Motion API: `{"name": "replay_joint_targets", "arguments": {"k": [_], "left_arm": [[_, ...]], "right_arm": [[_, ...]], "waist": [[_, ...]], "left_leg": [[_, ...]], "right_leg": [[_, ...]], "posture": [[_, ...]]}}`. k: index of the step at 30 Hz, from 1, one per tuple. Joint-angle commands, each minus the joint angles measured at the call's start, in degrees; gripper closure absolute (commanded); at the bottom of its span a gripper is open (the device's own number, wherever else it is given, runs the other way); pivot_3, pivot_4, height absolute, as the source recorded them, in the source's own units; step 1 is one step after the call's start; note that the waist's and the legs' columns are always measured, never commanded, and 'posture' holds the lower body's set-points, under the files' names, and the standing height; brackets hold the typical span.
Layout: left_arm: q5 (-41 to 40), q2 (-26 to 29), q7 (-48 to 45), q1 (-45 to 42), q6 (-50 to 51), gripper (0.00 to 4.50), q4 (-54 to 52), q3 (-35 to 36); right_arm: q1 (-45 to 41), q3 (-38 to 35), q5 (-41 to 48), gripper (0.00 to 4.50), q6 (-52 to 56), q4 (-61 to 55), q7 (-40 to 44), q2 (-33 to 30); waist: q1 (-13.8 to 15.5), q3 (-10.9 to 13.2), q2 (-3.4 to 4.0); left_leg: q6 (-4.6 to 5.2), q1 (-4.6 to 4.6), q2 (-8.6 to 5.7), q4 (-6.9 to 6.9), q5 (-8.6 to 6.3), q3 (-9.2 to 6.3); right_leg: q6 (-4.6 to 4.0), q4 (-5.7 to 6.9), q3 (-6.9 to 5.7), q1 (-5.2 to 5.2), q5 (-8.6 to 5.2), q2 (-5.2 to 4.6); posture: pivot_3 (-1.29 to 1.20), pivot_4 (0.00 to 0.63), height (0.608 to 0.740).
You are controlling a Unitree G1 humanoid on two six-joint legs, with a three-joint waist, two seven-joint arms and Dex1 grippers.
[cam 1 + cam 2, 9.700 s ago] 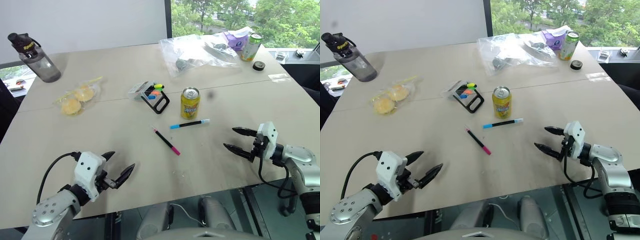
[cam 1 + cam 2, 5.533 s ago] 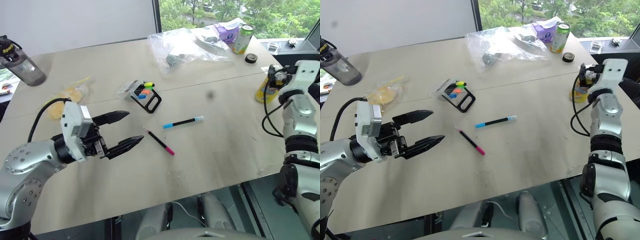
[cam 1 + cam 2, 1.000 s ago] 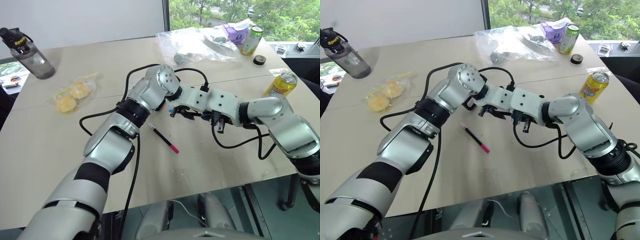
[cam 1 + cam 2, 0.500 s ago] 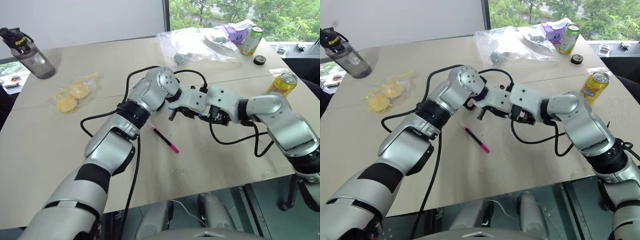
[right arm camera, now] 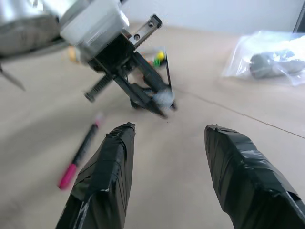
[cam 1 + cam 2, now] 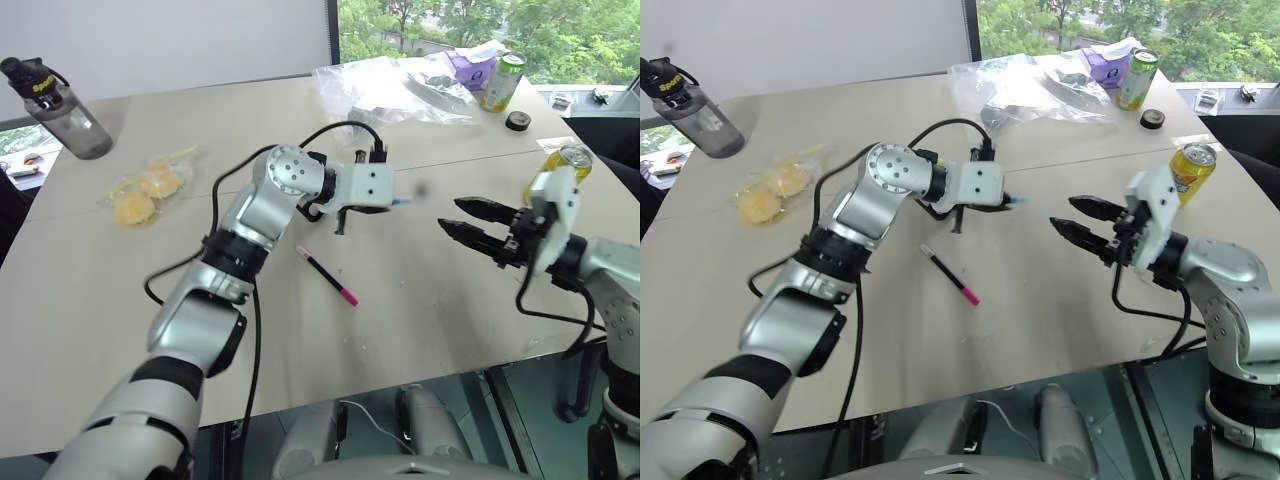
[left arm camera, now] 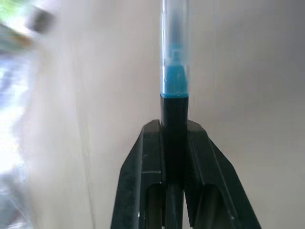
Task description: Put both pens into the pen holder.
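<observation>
My left gripper (image 7: pixel 174 125) is shut on the black pen with the light-blue end (image 7: pixel 175 81). It holds the pen above the middle of the table, with the blue tip (image 6: pixel 399 203) poking out to the right. The other pen (image 6: pixel 327 276), black with a magenta-pink end, lies flat on the table just in front of that hand. The pen holder (image 5: pixel 158 58) sits behind my left hand and is mostly hidden; a few colourful marker tips show. My right gripper (image 6: pixel 452 216) hangs open and empty to the right of the held pen, pointing at it.
A dark water bottle (image 6: pixel 60 95) stands at the far left and a bag of buns (image 6: pixel 145 188) lies near it. At the back lie a large clear plastic bag (image 6: pixel 400 85), a green can (image 6: pixel 503 80) and a black tape roll (image 6: pixel 517 121). A yellow can (image 6: pixel 560 165) stands behind my right hand.
My right gripper is part open and has drawn back to the right, away from my left hand. The left hand has turned and risen slightly, and now holds the blue-ended pen.
</observation>
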Motion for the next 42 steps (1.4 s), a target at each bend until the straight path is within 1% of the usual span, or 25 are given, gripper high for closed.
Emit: {"name": "replay_joint_targets", "arguments": {"k": [1, 5, 9, 11, 15, 17, 21, 25, 30, 36, 42], "left_arm": [[-0.1, -0.4, 10.9, 5.4, -3.6, 4.5, -9.8, 5.0], [4.8, 2.1, 21.0, 12.1, -13.1, 4.5, -15.3, 6.3], [12.7, 5.7, 30.8, 15.2, -23.6, 4.5, -16.8, 5.7], [17.4, 7.0, 35.9, 16.6, -25.5, 4.5, -16.8, 5.6], [23.3, 8.5, 42.0, 17.5, -27.2, 4.5, -16.7, 5.5], [25.4, 8.6, 45.6, 18.3, -26.8, 4.5, -16.9, 6.7], [26.4, 9.0, 49.4, 19.8, -26.4, 4.5, -16.7, 7.7], [23.5, 7.8, 50.3, 21.1, -26.0, 4.5, -14.4, 7.7], [22.6, 6.9, 52.9, 19.0, -28.7, 4.5, -7.9, 6.5], [20.1, 5.7, 52.9, 15.9, -30.4, 4.5, 0.3, 5.6], [17.5, 5.3, 51.3, 15.4, -32.0, 4.5, 3.4, 4.9]], "right_arm": [[2.0, -4.1, 4.8, 2.03, -5.7, 0.5, 0.5, 1.4], [4.5, -4.1, 6.1, 2.03, -9.1, 2.8, 1.6, 0.6], [5.2, -2.7, 6.3, 2.03, -11.1, 4.8, 3.2, -1.8], [4.9, -2.2, 6.8, 2.03, -11.6, 5.9, 4.0, -2.9], [4.7, -1.8, 8.5, 2.03, -11.8, 6.7, 4.6, -4.3], [4.4, -1.7, 9.3, 2.03, -11.8, 6.9, 4.6, -4.6], [4.1, -1.3, 9.5, 2.03, -12.6, 7.6, 4.2, -5.0], [4.1, -0.9, 9.5, 2.03, -13.3, 7.7, 3.8, -5.1], [4.1, -0.4, 9.4, 2.03, -14.3, 7.8, 3.3, -5.1], [4.5, -0.4, 9.3, 2.03, -15.4, 7.5, 2.5, -5.1], [5.0, -0.5, 9.3, 2.03, -16.2, 7.1, 1.7, -5.3]], "waist": [[-0.3, 0.0, 0.01], [-0.2, 0.0, 0.01], [0.2, 0.0, 0.01], [0.2, 0.0, -0.01], [0.3, 0.0, -0.02], [0.3, 0.0, -0.02], [0.2, -0.1, -0.03], [0.2, -0.1, -0.03], [0.3, -0.1, -0.04], [0.2, -0.1, -0.05], [0.2, -0.1, -0.05]], "left_leg": [[0.0, 0.03, 0.0, 0.0, 0.0, 0.03], [-0.02, 0.22, 0.02, 0.0, 0.01, 0.18], [-0.03, 0.26, 0.02, -0.01, 0.01, 0.24], [-0.03, 0.26, 0.01, -0.01, 0.01, 0.24], [-0.02, 0.26, 0.01, -0.02, 0.01, 0.23], [-0.02, 0.25, 0.01, -0.02, 0.01, 0.23], [-0.02, 0.25, 0.01, -0.03, 0.01, 0.24], [-0.02, 0.25, 0.02, -0.03, 0.01, 0.22], [-0.02, 0.25, 0.01, -0.03, 0.01, 0.22], [-0.02, 0.24, 0.01, -0.03, 0.01, 0.23], [-0.02, 0.24, 0.01, -0.05, 0.01, 0.22]], "right_leg": [[0.0, 0.03, 0.03, 0.0, 0.0, 0.01], [0.0, 0.14, 0.19, 0.05, 0.0, 0.04], [0.0, 0.12, 0.21, 0.09, 0.0, 0.02], [0.0, 0.11, 0.21, 0.1, 0.0, 0.02], [0.0, 0.1, 0.19, 0.11, 0.0, 0.02], [0.0, 0.1, 0.18, 0.11, 0.0, 0.02], [0.0, 0.11, 0.2, 0.11, 0.0, 0.01], [0.0, 0.11, 0.18, 0.11, 0.0, 0.01], [0.0, 0.11, 0.17, 0.11, 0.0, 0.0], [0.0, 0.1, 0.17, 0.1, 0.0, -0.01], [0.0, 0.1, 0.17, 0.09, 0.0, -0.01]], "posture": [[0.0, 0.15, 0.74], [0.0, 0.15, 0.74], [0.0, 0.15, 0.74], [0.0, 0.15, 0.74], [0.0, 0.15, 0.74], [0.0, 0.15, 0.74], [0.0, 0.15, 0.74], [0.0, 0.15, 0.74], [0.0, 0.15, 0.74], [0.0, 0.15, 0.74], [0.0, 0.15, 0.74]]}}
